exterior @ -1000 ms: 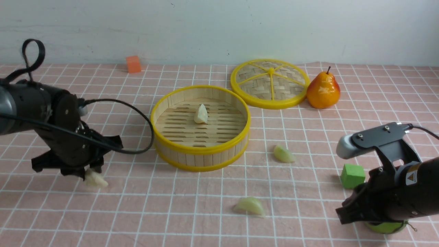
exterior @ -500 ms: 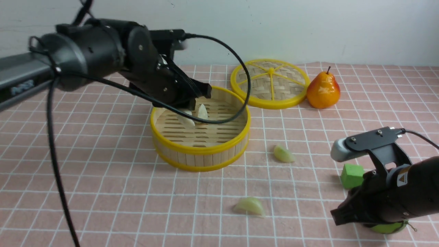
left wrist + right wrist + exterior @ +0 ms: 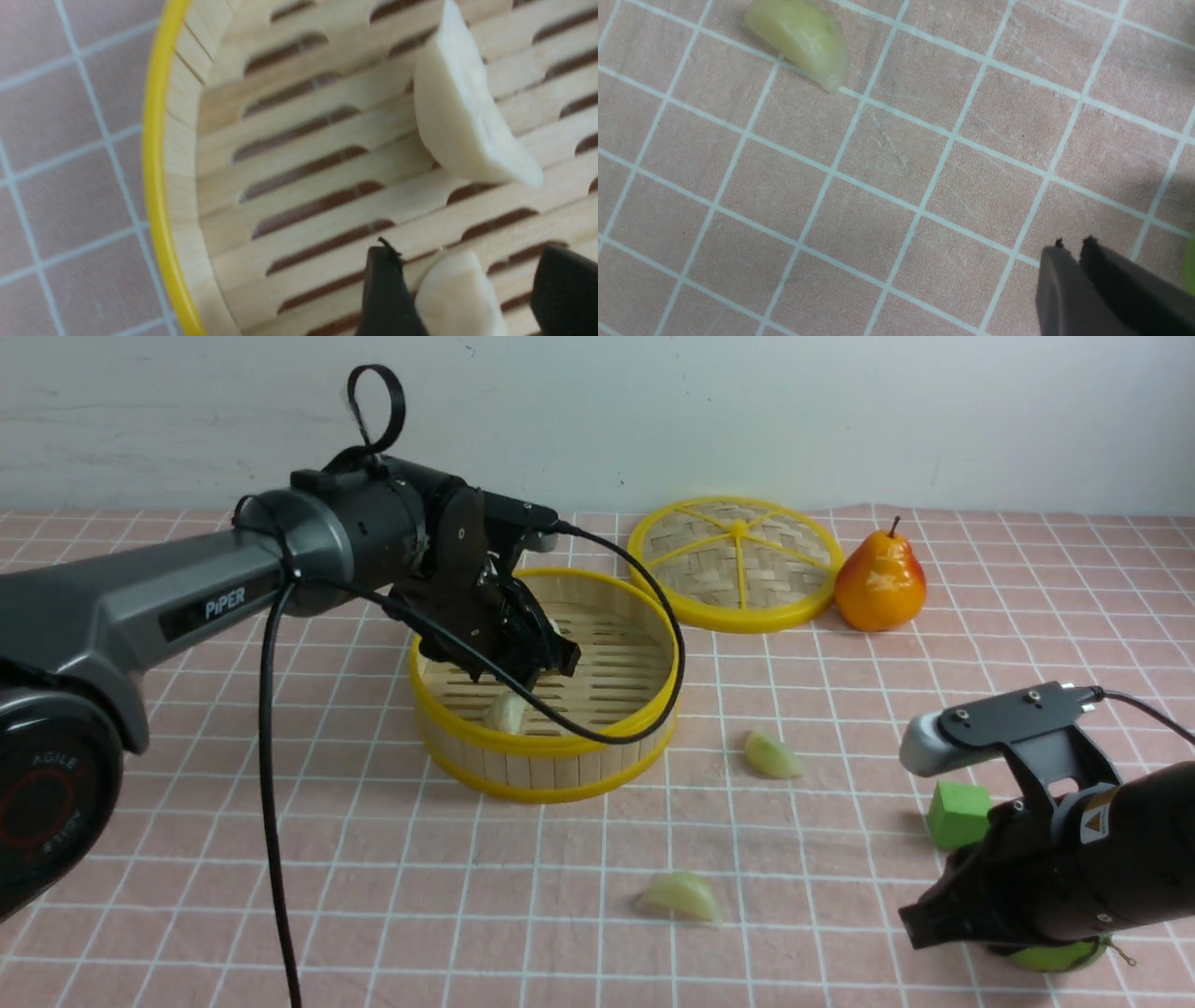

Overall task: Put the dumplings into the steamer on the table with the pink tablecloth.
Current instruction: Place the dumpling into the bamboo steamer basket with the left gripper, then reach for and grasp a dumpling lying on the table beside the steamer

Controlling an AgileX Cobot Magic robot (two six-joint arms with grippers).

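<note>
The steamer (image 3: 546, 775) stands mid-table on the pink tablecloth (image 3: 373, 859). My left gripper (image 3: 534, 665) hangs inside it, jaws open. One cream dumpling (image 3: 506, 710) lies on the slatted floor just under the fingers; in the left wrist view this dumpling (image 3: 460, 298) sits between the spread fingers of the left gripper (image 3: 469, 261), with a gap on one side. A second dumpling (image 3: 462, 121) rests further in on the slats of the steamer (image 3: 156, 163). Two greenish dumplings lie on the cloth, one (image 3: 773, 755) right of the steamer, one (image 3: 681, 897) nearer the front. My right gripper (image 3: 920, 924) is shut and empty, low at the front right; that gripper (image 3: 1073, 245) is well apart from the nearer dumpling (image 3: 803, 42).
The woven lid (image 3: 738, 565) lies behind the steamer on the right, with a pear (image 3: 880, 583) beside it. A green cube (image 3: 958, 814) sits next to the right arm, and a green round object (image 3: 1055, 954) lies under it. The left arm's cable loops across the steamer's front wall.
The left arm carried a dumpling from the front left of the cloth over into the steamer, lowered, and opened its jaws; the dumpling now rests on the slats. The right arm barely shifted.
</note>
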